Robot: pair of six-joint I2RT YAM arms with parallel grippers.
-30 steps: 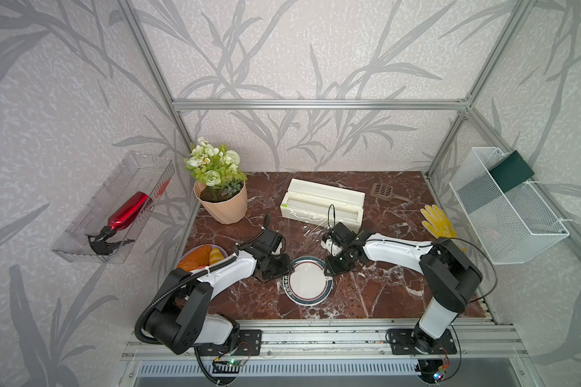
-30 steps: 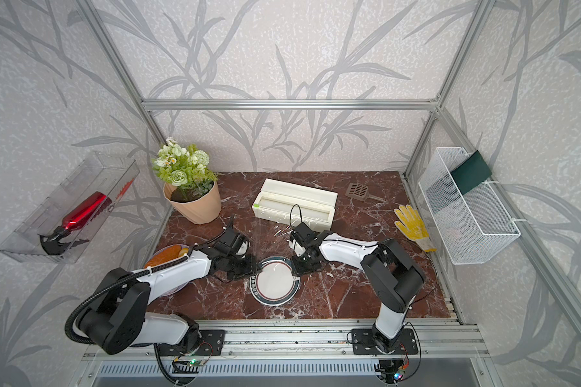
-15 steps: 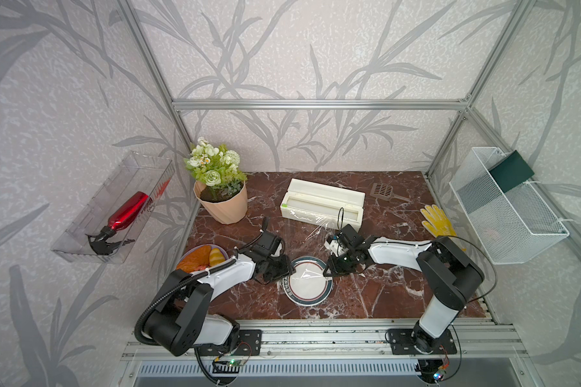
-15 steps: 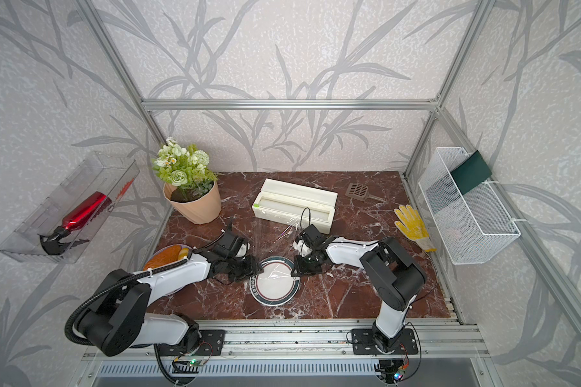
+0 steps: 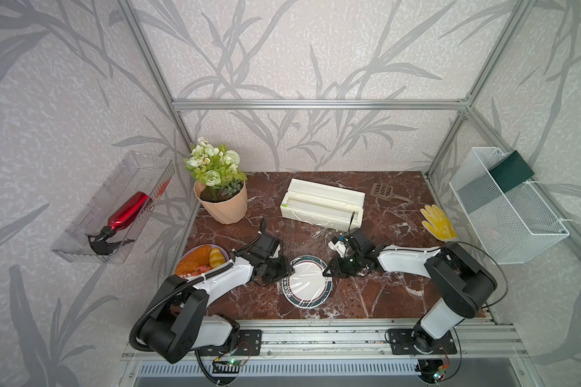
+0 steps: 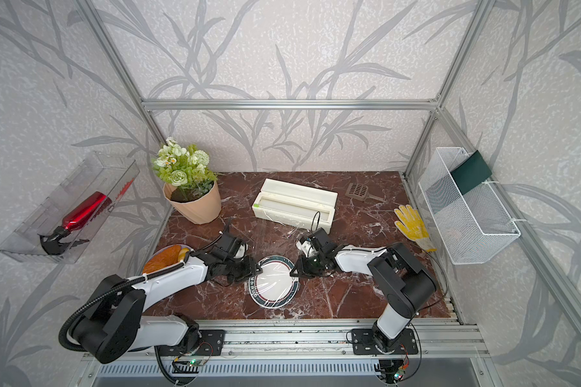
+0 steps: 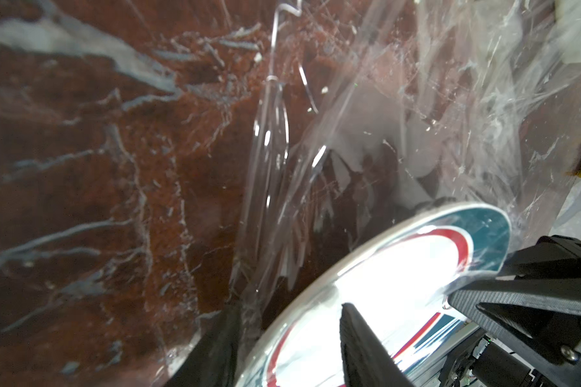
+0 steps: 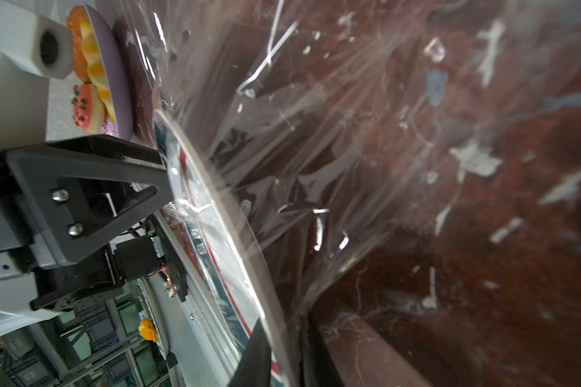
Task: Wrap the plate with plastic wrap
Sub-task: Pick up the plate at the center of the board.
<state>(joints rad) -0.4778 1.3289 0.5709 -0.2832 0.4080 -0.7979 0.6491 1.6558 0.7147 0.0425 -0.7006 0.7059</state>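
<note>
Inspected from the front edge back. Found the plate (image 5: pixel 324 298) lying on the marble table (image 5: pixel 383 301) close to the front edge, between the two arms, with the plastic wrap (image 5: pixel 311 274) draped across its face and glinting white in both top views. Noted the left gripper (image 5: pixel 289 269) at the plate's left rim; in the left wrist view, saw the jaws standing roughly half apart astride that rim, one finger (image 7: pixel 356 345) over the white face, the other outside it under the film. Cannot tell whether clamped or merely straddling. Noted the right gripper (image 5: pixel 326 273) at the opposite rim; in the right wrist view, saw its fingers (image 8: pixel 254 363) nearly together, rim and film passing between. Cannot tell whether pinched tight. Recorded a purple plate (image 8: pixel 111 67) of toy food beside the left arm, apart from the work. Traced the film farther back in wrinkled folds toward the cream dispenser box (image 5: pixel 322 201); cannot tell whether cut free. Logged beyond that a flower pot (image 5: pixel 223 207), a brown scoop (image 5: pixel 381 191) and a yellow glove (image 5: pixel 438 222).

Judged the film very light, limp and clingy, prone to bunching and tearing; judged the plate stiff, glossy, breakable and apt to slide on marble. Advise taking the film by its loose margin just outside the rim, pinching film and rim edge together, and steadying the plate at the opposite rim.
</note>
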